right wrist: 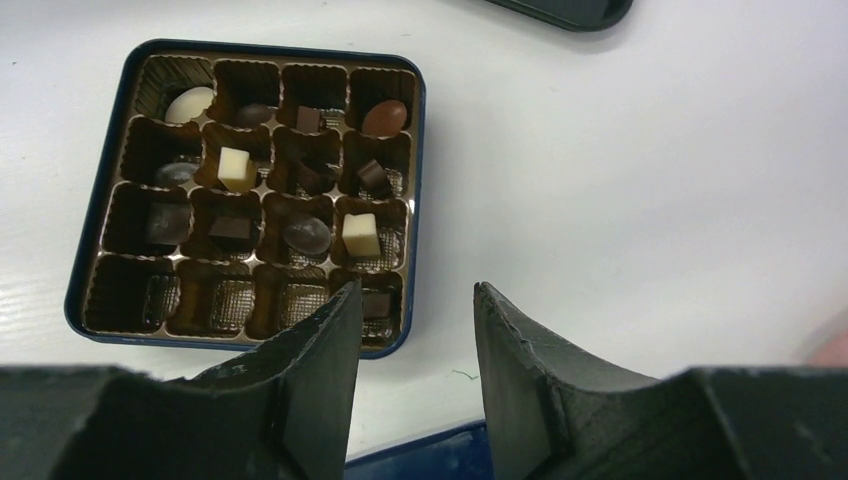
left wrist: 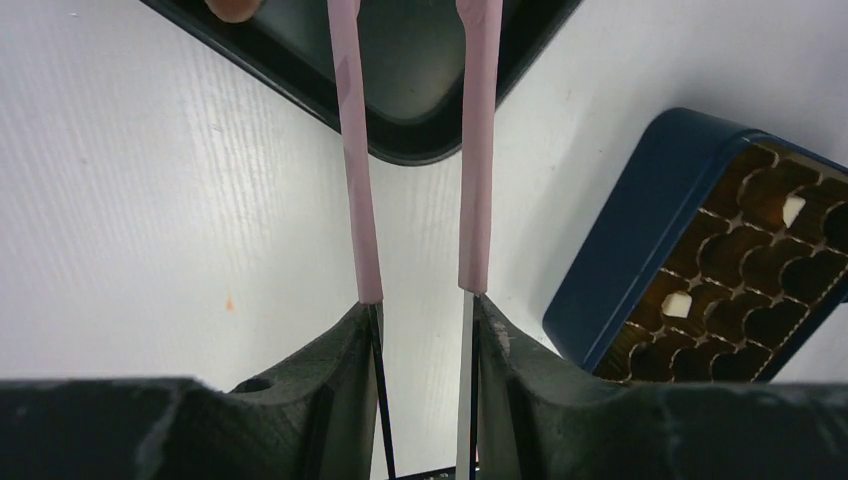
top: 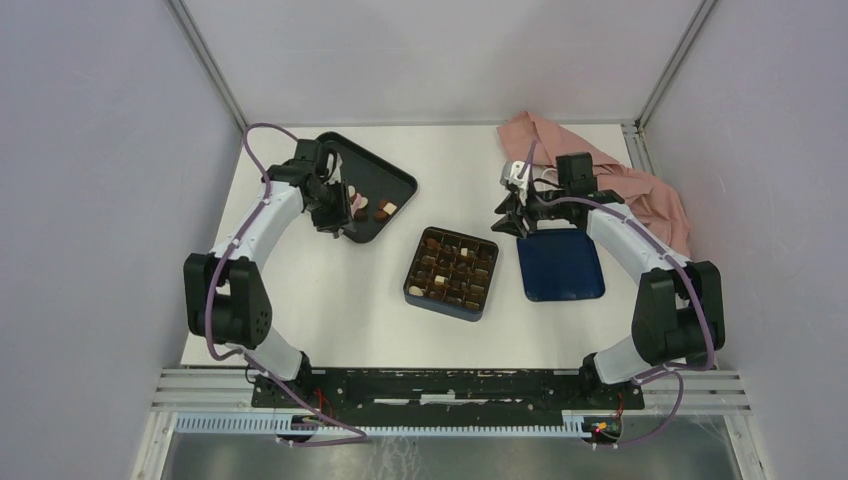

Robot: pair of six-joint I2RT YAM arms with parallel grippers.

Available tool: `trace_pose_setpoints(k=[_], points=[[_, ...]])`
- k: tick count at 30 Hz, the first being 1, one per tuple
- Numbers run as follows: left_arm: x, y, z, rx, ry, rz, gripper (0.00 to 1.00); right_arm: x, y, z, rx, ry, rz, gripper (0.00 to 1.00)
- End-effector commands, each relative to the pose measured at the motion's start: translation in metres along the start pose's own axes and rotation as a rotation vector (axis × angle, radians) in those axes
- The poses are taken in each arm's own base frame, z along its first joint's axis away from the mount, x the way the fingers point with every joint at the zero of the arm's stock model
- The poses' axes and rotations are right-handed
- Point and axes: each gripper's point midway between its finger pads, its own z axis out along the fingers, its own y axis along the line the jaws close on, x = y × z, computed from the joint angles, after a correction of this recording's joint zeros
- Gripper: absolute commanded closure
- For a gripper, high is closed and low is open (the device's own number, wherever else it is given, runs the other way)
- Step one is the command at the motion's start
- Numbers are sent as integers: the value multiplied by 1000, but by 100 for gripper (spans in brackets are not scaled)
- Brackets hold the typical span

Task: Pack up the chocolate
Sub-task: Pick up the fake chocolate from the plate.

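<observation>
Loose chocolate [top: 386,210] lies on the black tray [top: 395,170] at the back left. More pieces [right wrist: 233,165] sit in several cells of the dark blue grid box [top: 415,290] in the middle. My left gripper [top: 340,212] hangs over the tray's near corner. It holds long pink-tipped tongs, whose arms stand apart with nothing between them, and their tips run out of the top of the left wrist view. A light piece [left wrist: 232,8] shows on the tray [left wrist: 420,120] at that edge. My right gripper [right wrist: 415,290] is open and empty over bare table just right of the box [right wrist: 78,270].
The box's blue lid [top: 560,265] lies flat right of the box, and its edge [right wrist: 430,455] shows under my right fingers. A crumpled pink cloth [top: 610,175] fills the back right corner. Grey walls close the table at the back and sides.
</observation>
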Motion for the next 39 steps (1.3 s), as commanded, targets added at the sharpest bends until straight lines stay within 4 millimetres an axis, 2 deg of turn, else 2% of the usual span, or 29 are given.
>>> trace_pose_setpoints(k=[1, 8, 19, 25, 32, 39], points=[[-26, 14, -4, -27, -30, 64, 58, -17, 9, 3, -22, -32, -53, 49], [-37, 24, 7, -33, 9, 59, 59, -18, 13, 8, -40, -31, -57, 49], [-29, 40, 31, -85, 96, 69, 59, -17, 14, 10, -42, -22, -64, 49], [-27, 48, 36, -106, 117, 66, 59, -13, 14, 12, -44, -14, -56, 50], [-29, 41, 41, -62, 129, 60, 62, -13, 13, 12, -42, -11, -59, 50], [-20, 38, 44, -37, 161, 48, 61, -12, 12, 12, -39, -7, -61, 50]])
